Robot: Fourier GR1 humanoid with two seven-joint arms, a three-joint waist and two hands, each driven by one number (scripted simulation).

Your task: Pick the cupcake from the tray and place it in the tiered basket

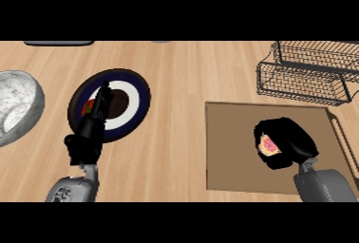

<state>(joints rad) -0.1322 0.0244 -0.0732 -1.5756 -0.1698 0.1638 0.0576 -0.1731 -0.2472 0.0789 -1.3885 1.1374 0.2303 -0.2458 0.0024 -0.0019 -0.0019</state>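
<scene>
Right black hand (289, 142) had fingers curled round the pink-frosted cupcake (267, 145) over the brown flat tray (231, 142); black wire tiered basket (305, 71) unfilled, left hand (89, 128) straight-fingered.

A: Right hand (289, 142)?
B: Low right, grey forearm coming up from the bottom edge, black fingers curled over, palm facing left.
A: Left hand (92, 126)?
B: Left side, fingers straight, pointing up and away, seen edge-on, forearm below it.
</scene>
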